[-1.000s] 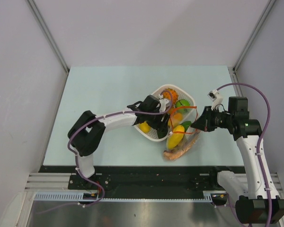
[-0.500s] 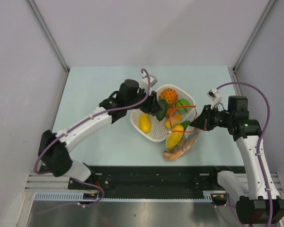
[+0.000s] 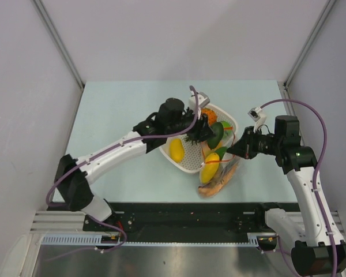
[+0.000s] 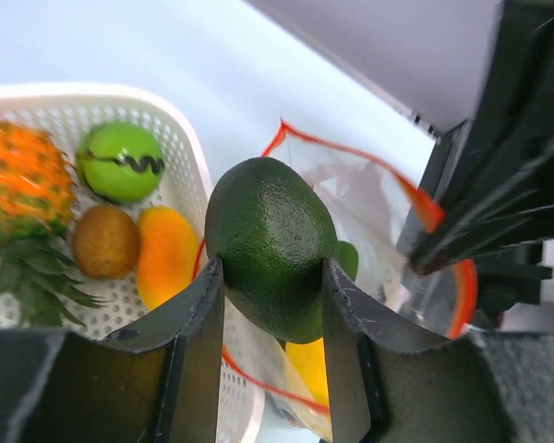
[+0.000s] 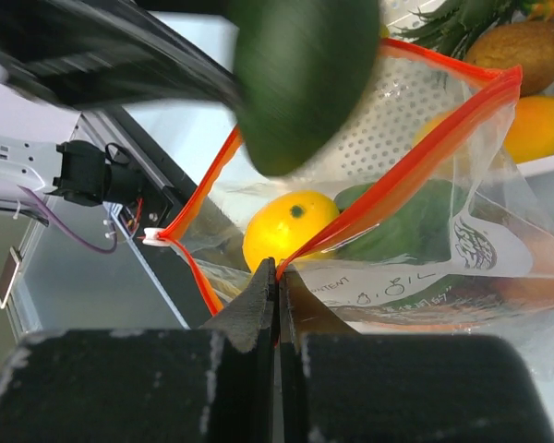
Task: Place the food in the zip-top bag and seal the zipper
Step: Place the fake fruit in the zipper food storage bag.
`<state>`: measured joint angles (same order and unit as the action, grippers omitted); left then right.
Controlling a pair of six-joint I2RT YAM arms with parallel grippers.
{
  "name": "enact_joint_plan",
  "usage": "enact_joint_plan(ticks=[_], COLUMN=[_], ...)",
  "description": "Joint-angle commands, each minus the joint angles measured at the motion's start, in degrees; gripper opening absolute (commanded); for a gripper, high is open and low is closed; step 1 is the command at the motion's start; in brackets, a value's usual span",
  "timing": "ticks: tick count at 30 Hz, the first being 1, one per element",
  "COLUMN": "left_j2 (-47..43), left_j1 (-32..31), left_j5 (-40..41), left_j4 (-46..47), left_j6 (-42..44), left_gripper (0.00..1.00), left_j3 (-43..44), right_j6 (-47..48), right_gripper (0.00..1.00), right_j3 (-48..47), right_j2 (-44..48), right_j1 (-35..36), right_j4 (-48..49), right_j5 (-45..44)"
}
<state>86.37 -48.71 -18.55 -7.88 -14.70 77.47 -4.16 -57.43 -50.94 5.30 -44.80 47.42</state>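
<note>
**A:** What's new on your left side?

**B:** A second ago my left tool (image 4: 272, 277) was low in the white basket (image 3: 168, 157) with its jaws wider. Now it grips a dark green fruit (image 4: 270, 242) and has carried it up to the basket's 3 o'clock rim. Still in the basket are the yellow fruit (image 3: 176, 149) at 8 o'clock, the pineapple (image 4: 23, 185), the green apple (image 4: 120, 161), the kiwi (image 4: 106, 242) and the orange piece (image 4: 166, 254).

**A:** And the bag?

**B:** The zip-top bag (image 5: 443, 249) lies at the basket's 4 o'clock. Its zipper (image 5: 415, 166) is pulled into an open loop. The green fruit hovers just over that mouth and is not inside yet. A lemon (image 5: 291, 226) and a green piece (image 5: 397, 226) already sit in the bag.

**A:** Your right side?

**B:** At the mouth's 3 o'clock my right tool (image 5: 275, 277) is pinched shut on the zipper edge, holding it up.

**A:** So where does that leave you?

**B:** I'd say one more piece is ready to drop in. Several still wait in the basket, so sealing is some way off.
</note>
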Motion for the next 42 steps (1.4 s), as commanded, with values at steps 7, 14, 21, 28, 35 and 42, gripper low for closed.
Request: enact_joint_plan(ticks=[7, 14, 21, 28, 35, 42], left_j2=[2.32, -1.11, -0.68, 0.82, -1.37, -12.35], left_j1=[-2.44, -3.67, -5.78, -8.51, -8.51, -1.14], left_j5=[8.52, 9.93, 15.29, 19.95, 11.55, 5.56], left_j4=[19.16, 29.50, 39.96, 40.67, 30.22, 17.92], left_j6=[-2.26, -4.10, -8.24, -13.50, -11.24, -6.31], left_gripper=[0.20, 0.13, 0.11, 0.30, 0.60, 1.00], left_j3=[-3.61, -12.26, -17.79, -18.50, -18.76, -19.29], right_j6=[-2.25, -5.76, -10.33, -14.38, -14.64, -12.98], right_gripper=[0.00, 0.00, 0.00, 0.00, 0.00, 0.00], right_j3=[-0.40, -0.32, -0.32, -0.23, -0.32, -0.23], right_j2=[0.75, -0.74, -2.23, -3.29, -2.77, -1.01], right_j1=[1.20, 1.20, 1.20, 1.03, 0.33, -0.82], right_j4=[5.68, 7.35, 11.21, 13.68, 14.12, 12.10], right_j5=[3.38, 3.56, 4.61, 5.67, 6.37, 6.11])
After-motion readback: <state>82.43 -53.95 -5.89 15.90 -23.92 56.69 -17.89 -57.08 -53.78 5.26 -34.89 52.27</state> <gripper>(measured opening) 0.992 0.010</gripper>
